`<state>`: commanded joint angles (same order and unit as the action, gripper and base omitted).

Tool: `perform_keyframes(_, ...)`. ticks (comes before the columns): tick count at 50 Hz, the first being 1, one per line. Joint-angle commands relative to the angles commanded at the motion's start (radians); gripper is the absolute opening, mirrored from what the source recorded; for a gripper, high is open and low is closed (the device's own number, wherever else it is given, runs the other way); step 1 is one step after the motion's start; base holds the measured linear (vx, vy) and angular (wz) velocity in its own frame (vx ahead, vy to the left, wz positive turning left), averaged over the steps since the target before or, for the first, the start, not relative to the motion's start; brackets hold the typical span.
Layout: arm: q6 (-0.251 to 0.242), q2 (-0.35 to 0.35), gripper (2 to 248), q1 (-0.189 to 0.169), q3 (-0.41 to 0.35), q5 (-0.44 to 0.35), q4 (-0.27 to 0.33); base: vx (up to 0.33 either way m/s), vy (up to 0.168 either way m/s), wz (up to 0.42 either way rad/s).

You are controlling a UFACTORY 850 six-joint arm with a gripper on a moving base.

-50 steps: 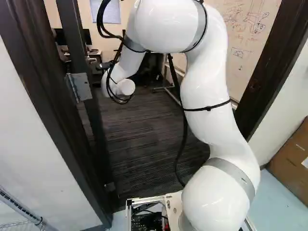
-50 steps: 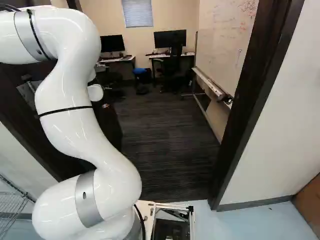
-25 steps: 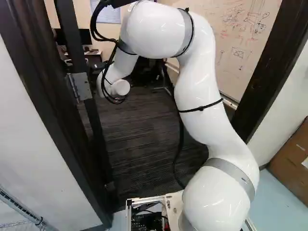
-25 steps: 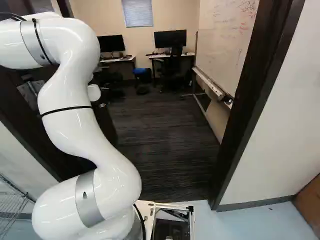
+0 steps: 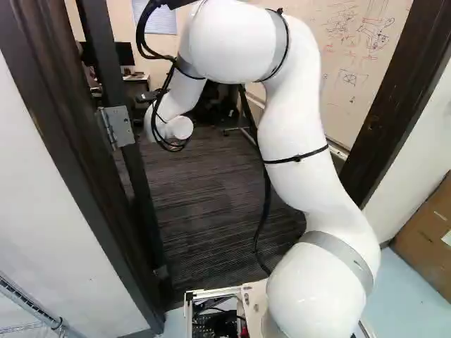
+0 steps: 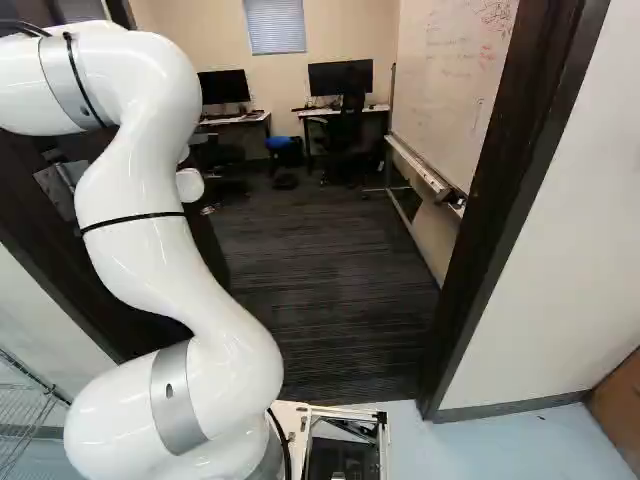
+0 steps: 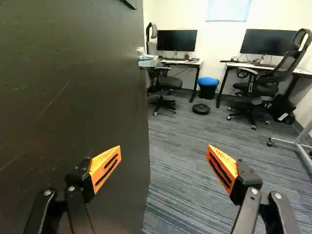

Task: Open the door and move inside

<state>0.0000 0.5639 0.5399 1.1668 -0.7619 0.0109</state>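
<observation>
Door (image 7: 78,102) cut off in wrist view; whiteboard (image 5: 335,102) cut off in base views

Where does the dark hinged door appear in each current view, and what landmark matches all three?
Left base view: the dark door is at the left, by the silver metal hinge.
Right base view: at the left, largely hidden behind the white arm.
Wrist view: a broad face behind one finger of the black gripper.
Shared landmark: the pale window.
</observation>
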Motion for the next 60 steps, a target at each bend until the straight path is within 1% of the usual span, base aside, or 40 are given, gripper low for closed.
perform_keyframes(60,0.000,-0.162,247,-0.127,-0.207,0.000,0.000,0.000,0.000,0.000)
